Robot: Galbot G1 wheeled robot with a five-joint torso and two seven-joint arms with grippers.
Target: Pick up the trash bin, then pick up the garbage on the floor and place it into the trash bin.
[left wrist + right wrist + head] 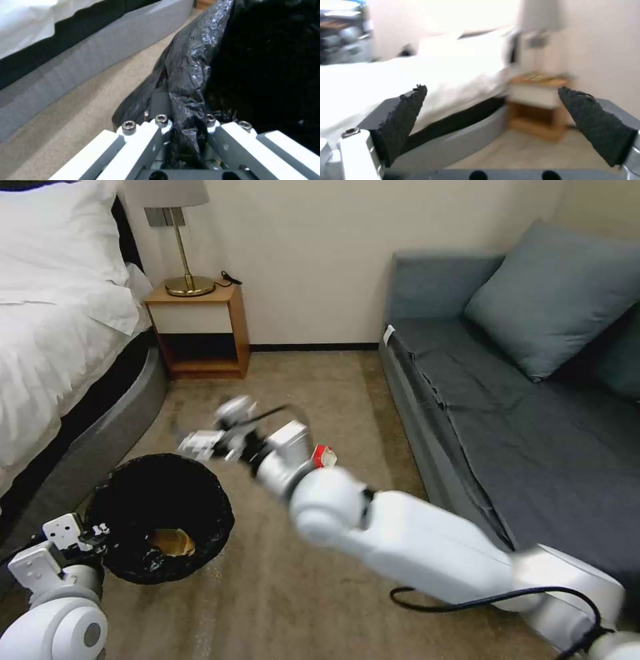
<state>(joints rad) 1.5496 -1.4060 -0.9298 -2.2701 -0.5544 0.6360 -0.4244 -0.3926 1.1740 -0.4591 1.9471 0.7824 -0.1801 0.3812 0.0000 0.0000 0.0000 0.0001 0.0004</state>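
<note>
Bed (47,333), sofa (507,400), nightstand (200,330) ring carpeted floor. Trash bin (160,517) hangs off left gripper (83,537); left wrist view shows jaws pinching crumpled liner rim (188,82). Head view adds tan paper scrap (172,542) lying inside bin. Right gripper (200,443) above bin's far rim; right wrist view shows jaws spread, empty. Red-and-white packet (325,455) on floor behind right wrist.

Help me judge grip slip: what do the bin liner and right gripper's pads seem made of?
Trash bin liner: thin glossy black plastic film, judging by wrinkles and sheen. Right gripper pads: matte black, coarse-textured, ragged-edged, possibly foam or grip tape.
</note>
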